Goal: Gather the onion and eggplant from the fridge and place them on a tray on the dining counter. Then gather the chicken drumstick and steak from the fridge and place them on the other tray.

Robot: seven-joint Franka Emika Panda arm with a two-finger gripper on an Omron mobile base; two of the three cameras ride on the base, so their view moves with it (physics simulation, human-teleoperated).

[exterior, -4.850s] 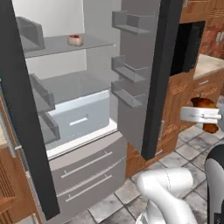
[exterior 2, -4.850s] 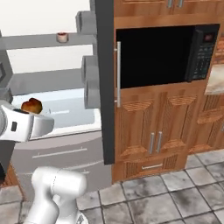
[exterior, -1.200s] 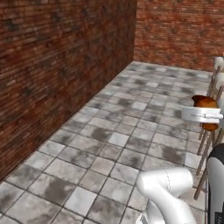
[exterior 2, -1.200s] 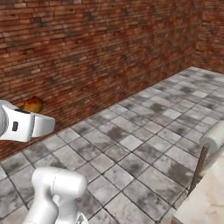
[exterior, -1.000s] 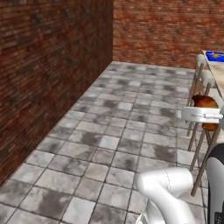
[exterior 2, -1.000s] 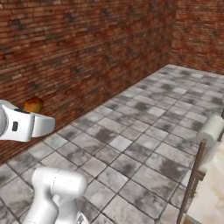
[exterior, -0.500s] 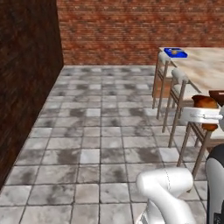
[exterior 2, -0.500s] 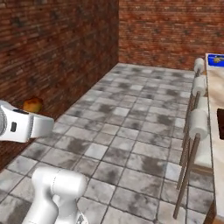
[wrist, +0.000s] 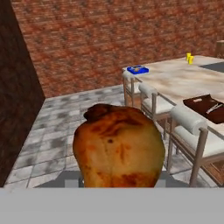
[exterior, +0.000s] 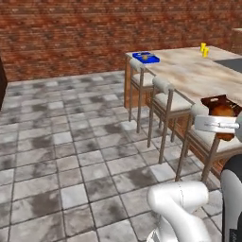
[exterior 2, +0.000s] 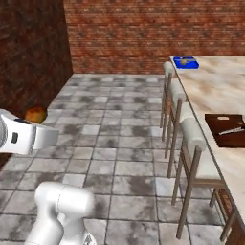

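While the base faces the dining counter (exterior 2: 215,91), the gripper (exterior: 226,124) carries the chicken drumstick (wrist: 118,148), jaws narrowed around it. The other tray (exterior 2: 227,129) lies far right. Rounded, probably greasy meat; a grip across its thick middle looks safest.

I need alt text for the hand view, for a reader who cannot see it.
A golden-brown chicken drumstick fills the foreground, held close to the camera. Behind it to the right, the dining counter carries a dark brown tray and a small blue box, with stools along its side and a brick wall behind.
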